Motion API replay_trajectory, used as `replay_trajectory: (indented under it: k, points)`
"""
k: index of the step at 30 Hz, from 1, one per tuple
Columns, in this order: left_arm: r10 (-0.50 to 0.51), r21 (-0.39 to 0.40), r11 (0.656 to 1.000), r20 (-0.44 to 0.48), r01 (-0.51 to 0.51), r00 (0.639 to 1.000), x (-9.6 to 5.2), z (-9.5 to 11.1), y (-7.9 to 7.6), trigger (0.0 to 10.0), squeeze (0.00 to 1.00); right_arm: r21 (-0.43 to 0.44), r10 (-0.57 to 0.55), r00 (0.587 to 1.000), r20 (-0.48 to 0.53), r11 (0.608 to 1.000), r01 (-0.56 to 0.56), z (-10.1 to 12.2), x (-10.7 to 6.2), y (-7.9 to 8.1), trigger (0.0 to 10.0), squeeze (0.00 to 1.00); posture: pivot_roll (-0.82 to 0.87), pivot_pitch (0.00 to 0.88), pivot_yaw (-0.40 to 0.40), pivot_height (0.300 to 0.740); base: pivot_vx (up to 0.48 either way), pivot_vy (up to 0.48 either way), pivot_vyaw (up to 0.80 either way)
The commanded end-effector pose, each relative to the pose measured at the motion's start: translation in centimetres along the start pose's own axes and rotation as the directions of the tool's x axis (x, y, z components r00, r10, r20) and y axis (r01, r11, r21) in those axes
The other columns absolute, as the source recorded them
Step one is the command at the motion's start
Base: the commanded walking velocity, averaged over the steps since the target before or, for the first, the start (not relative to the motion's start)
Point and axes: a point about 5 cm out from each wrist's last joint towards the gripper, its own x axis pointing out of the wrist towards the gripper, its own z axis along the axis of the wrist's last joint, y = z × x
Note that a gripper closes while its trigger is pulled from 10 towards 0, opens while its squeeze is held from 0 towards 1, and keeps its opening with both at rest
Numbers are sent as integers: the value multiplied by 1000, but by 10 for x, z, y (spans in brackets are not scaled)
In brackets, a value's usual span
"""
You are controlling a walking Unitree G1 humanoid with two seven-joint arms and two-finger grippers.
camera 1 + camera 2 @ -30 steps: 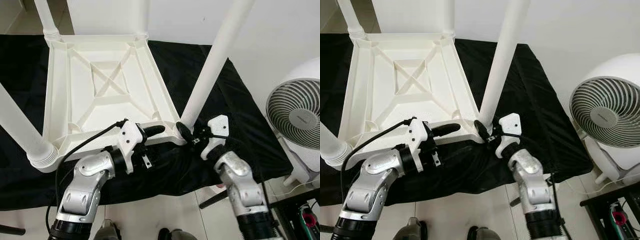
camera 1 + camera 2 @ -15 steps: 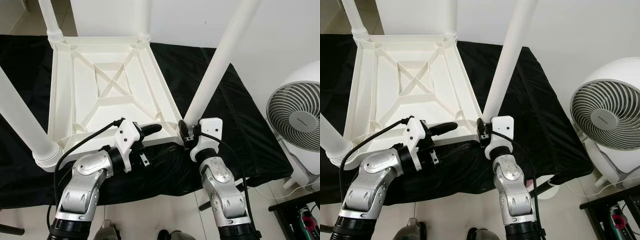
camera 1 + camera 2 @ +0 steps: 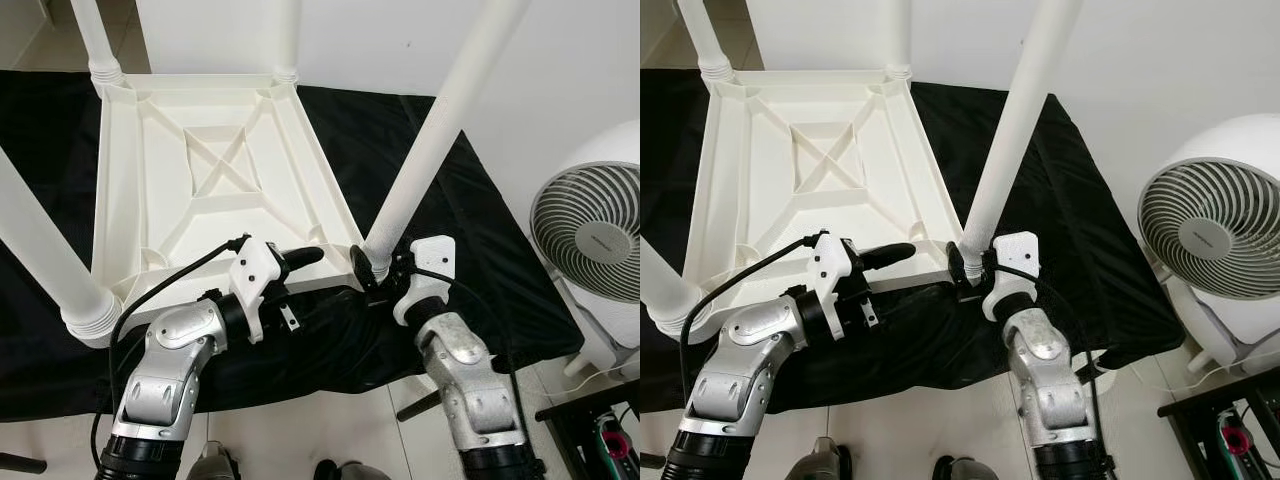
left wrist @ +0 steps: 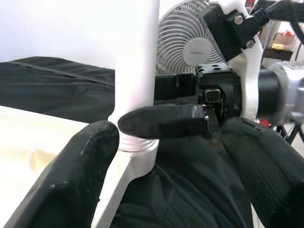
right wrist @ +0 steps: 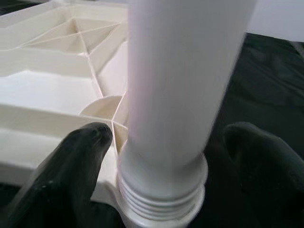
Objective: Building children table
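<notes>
A white plastic children's table [image 3: 330, 205] lies upside down on a black cloth [image 3: 470, 270], its legs pointing up. My right gripper [image 3: 372, 272] is at the threaded base of the front right leg [image 3: 430, 150]. In the right wrist view that leg [image 5: 175, 85] stands between my two fingers [image 5: 71, 161], which are apart on either side of it. My left gripper [image 3: 300, 268] is open at the table's near rim, left of that corner. In the left wrist view its wide-spread fingers [image 4: 71, 180] frame the leg's base [image 4: 137, 142] and the right gripper's black finger [image 4: 166, 121].
A white round fan [image 3: 590, 230] stands on the floor to the right, close to my right arm. A dark shelf [image 3: 600, 430] sits at the lower right. The other three legs rise at the table's far corners and front left [image 3: 40, 250]. A white wall runs behind.
My right wrist swung left toward the corner, then back out to the right, its fingers staying at the leg's base. The left gripper has held its place.
</notes>
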Motion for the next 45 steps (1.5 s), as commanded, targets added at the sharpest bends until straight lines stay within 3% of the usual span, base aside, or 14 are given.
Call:
replay_trajectory:
  k: [1, 9, 12, 24, 25, 29, 30, 35, 43, 44, 45]
  points:
    - [123, -10, 992, 2, -123, 992, 1, 0, 3, 10000, 0, 10, 84, 996, -10, 996, -84, -4, -2, -3, 10000, 0, 98, 105, -117, 740, 0, 0, 0]
    - [122, -5, 992, 2, -122, 992, 1, 0, 2, 10000, 0, -28, 201, 980, -3, 979, -201, -6, 3, -22, 10000, 0, 105, 110, -121, 740, 0, 0, 0]
    - [128, -9, 992, 5, -128, 992, 1, 1, 2, 10000, 0, -26, 236, 972, 12, 971, -236, -6, 13, -30, 10000, 0, 115, 113, -123, 740, 0, 0, 0]
    - [144, -4, 990, 7, -144, 989, 0, 3, 3, 10000, 0, -48, 321, 947, -7, 946, -321, -15, 41, -29, 10000, 0, 128, 126, -125, 740, 0, 0, 0]
    - [148, -4, 989, 8, -148, 989, 0, 3, 4, 10000, 0, -48, 336, 942, -1, 941, -336, -17, 45, -26, 2627, 0, 132, 126, -123, 740, 0, 0, 0]
    - [151, -5, 988, 8, -151, 988, 0, 3, 4, 10000, 0, -47, 346, 938, 4, 937, -346, -18, 47, -24, 2627, 0, 132, 126, -123, 740, 0, 0, 0]
    - [153, -3, 988, 9, -153, 988, 0, 3, 4, 10000, 0, -39, 354, 935, 8, 935, -353, -19, 50, -21, 0, 0, 133, 126, -122, 740, 0, 0, 0]
    - [155, -5, 988, 17, -155, 988, 0, 4, 4, 10000, 0, -32, 387, 922, 26, 922, -386, -22, 53, -13, 0, 0, 132, 128, -119, 740, 0, 0, 0]
    - [156, -8, 988, 20, -156, 988, 1, 5, 3, 10000, 0, -46, 371, 928, 28, 928, -370, -25, 49, -19, 0, 0, 126, 131, -118, 740, 0, 0, 0]
    - [157, -10, 988, 22, -156, 987, 1, 5, 3, 10000, 0, -40, 358, 933, 32, 933, -357, -25, 48, -21, 9922, 0, 123, 133, -119, 740, 0, 0, 0]
    - [157, -10, 988, 22, -156, 987, 1, 5, 3, 10000, 0, -40, 358, 933, 32, 933, -357, -25, 48, -21, 9922, 0, 123, 133, -119, 740, 0, 0, 0]
